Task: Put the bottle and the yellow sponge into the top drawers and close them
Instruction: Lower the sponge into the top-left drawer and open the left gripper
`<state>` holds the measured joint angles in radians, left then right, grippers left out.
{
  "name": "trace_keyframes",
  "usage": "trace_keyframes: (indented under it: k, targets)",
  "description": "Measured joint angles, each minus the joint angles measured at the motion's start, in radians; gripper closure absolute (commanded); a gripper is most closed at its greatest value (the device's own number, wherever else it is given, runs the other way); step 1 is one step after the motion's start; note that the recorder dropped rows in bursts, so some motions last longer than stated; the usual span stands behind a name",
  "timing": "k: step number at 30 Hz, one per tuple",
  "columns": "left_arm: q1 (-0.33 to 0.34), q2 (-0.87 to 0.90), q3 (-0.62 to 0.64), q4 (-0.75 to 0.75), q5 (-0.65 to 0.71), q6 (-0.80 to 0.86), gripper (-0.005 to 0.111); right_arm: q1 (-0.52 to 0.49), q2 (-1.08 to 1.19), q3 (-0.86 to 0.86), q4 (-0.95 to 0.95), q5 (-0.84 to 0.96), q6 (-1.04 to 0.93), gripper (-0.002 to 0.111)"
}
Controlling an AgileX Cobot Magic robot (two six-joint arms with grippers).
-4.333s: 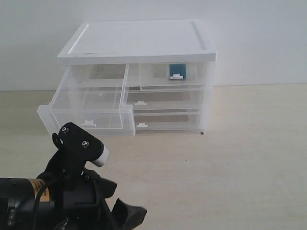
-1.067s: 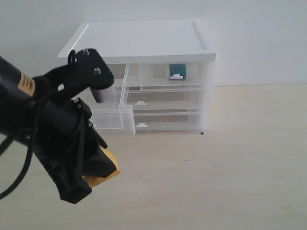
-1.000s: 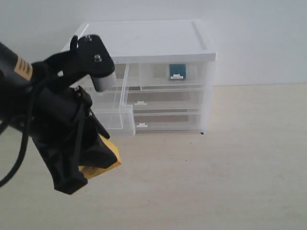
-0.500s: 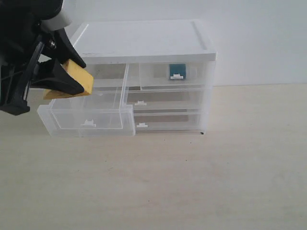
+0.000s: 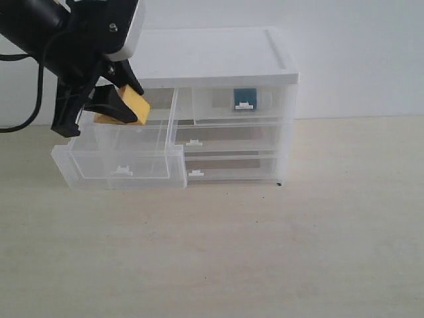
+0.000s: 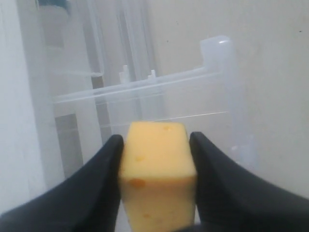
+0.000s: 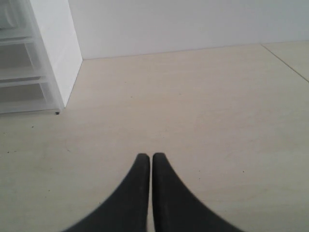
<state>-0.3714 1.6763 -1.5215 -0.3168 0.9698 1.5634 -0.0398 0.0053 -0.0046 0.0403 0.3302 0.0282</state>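
Note:
My left gripper (image 5: 118,106) is shut on the yellow sponge (image 5: 136,106) and holds it just above the pulled-out top left drawer (image 5: 126,162). In the left wrist view the sponge (image 6: 157,169) sits squeezed between both black fingers (image 6: 108,159), with my left gripper (image 6: 155,141) over the open drawer's clear wall (image 6: 145,86). The bottle's teal label (image 5: 245,97) shows through the shut top right drawer (image 5: 218,106), behind its white tab. My right gripper (image 7: 150,157) is shut on nothing, low over the bare table, and does not show in the exterior view.
The white-topped cabinet (image 5: 199,56) stands at the back against the wall; its two full-width lower drawers (image 5: 228,139) are shut. The cabinet's side (image 7: 53,48) shows at the edge of the right wrist view. A pale wooden table (image 5: 278,252) spreads in front.
My left arm has lifted the sponge from low near the table's front up and toward the cabinet, to just over the open top left drawer. The drawers have not moved.

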Motion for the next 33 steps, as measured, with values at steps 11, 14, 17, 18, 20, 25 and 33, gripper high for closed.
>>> trace_keyframes:
  k: [11, 14, 17, 18, 20, 25, 33]
  targets:
    - [0.047, 0.152, -0.047, -0.021, -0.111, 0.063, 0.102, 0.0, 0.0, 0.0, 0.0, 0.0, 0.0, 0.108]
    - [0.051, 0.168, -0.049, -0.022, -0.15, 0.088, 0.102, 0.0, 0.0, 0.0, 0.0, 0.0, 0.0, 0.108]
    - [0.051, 0.189, -0.051, -0.025, -0.171, 0.108, 0.102, 0.0, 0.0, 0.0, 0.0, 0.0, 0.0, 0.108]
    - [0.051, 0.197, -0.051, -0.027, -0.177, 0.109, 0.102, 0.0, 0.0, 0.0, 0.0, 0.0, 0.0, 0.108]
    - [0.051, 0.213, -0.051, -0.027, -0.197, 0.114, 0.098, 0.0, 0.0, 0.0, 0.0, 0.0, 0.0, 0.108]
    - [0.051, 0.232, -0.051, -0.027, -0.252, 0.116, 0.065, 0.0, 0.0, 0.0, 0.0, 0.0, 0.0, 0.108]
    - [0.051, 0.229, -0.051, -0.031, -0.196, 0.114, 0.039, 0.0, 0.0, 0.0, 0.0, 0.0, 0.0, 0.108]
